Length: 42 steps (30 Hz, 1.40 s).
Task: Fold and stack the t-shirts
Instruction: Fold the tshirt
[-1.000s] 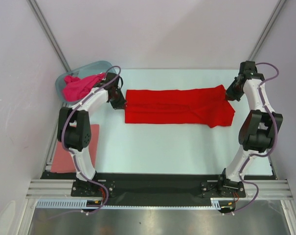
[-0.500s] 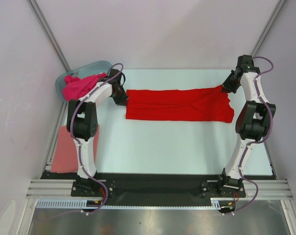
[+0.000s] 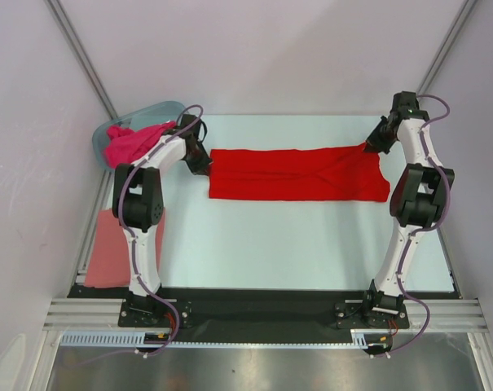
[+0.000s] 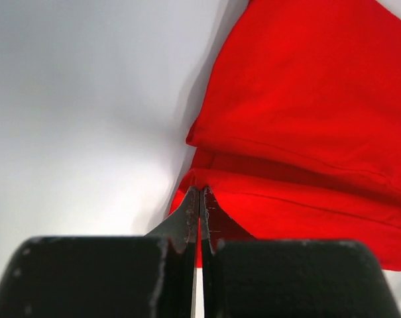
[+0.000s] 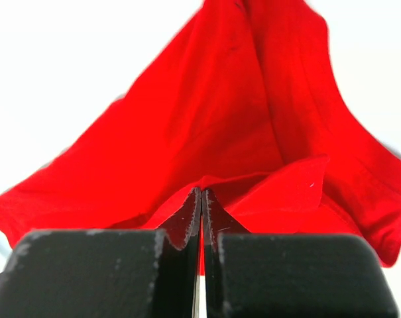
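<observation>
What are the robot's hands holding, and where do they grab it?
Both pinch the red shirt. The left gripper holds its left edge, and the right gripper holds its far right corner.

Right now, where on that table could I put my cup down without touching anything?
The broad bare table between the red t-shirt and the near edge is free. Crowded: far left, tub and magenta shirt; near left, salmon shirt.
</observation>
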Available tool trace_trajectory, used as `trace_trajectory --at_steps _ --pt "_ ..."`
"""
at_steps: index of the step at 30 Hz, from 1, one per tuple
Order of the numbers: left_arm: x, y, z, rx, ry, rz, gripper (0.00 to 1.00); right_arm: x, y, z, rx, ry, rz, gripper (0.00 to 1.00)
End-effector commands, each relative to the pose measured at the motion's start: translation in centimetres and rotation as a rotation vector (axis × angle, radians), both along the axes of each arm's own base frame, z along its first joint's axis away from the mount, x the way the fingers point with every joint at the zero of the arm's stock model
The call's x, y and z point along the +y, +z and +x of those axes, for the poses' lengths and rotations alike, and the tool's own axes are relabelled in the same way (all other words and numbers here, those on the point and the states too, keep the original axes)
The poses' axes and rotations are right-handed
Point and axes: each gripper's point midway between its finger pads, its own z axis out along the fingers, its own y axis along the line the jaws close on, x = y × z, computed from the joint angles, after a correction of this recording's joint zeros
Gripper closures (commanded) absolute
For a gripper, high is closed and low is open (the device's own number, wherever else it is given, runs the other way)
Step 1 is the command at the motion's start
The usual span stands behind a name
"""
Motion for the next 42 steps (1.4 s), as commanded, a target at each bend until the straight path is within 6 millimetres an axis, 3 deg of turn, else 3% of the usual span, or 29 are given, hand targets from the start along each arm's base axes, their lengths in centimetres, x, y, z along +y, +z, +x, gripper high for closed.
trace_trajectory --at_steps 1,8,19,24,26,30,34,38,42 --pt "1.4 1.9 1.1 -0.045 0.055 0.018 1.0 0.7 1.6 1.7 -0.063 0.027 0.018 0.99" --pt "1.8 1.4 0.8 -0.032 0.059 0.02 1.0 1.9 1.6 2.3 -0.067 0.042 0.029 0.99" --pt "1.9 0.7 1.4 -0.017 0.055 0.003 0.98 1.6 1.3 3.0 -0.067 0.021 0.028 1.0" --pt "1.4 0.5 2.2 -0.034 0.037 -0.017 0.84 1.4 0.7 3.1 -0.057 0.01 0.032 1.0" --pt "1.3 0.8 2.5 -0.042 0.022 -0.024 0.72 1.3 0.6 3.2 -0.057 0.01 0.033 1.0" --pt "1.8 3.5 3.3 -0.139 -0.033 0.053 0.52 0.9 0.3 3.3 -0.054 -0.001 0.034 0.99" --pt "1.8 7.7 2.9 -0.247 -0.072 0.102 0.47 0.5 -0.1 3.4 -0.049 -0.013 0.04 0.99" --pt "-1.7 9.2 1.2 -0.313 -0.193 0.013 0.5 0.1 -0.4 3.6 -0.051 -0.031 0.046 0.98" --pt "-6.7 6.8 -1.4 -0.278 -0.326 -0.069 0.58 -0.2 -0.6 3.9 -0.054 -0.049 0.063 0.98"
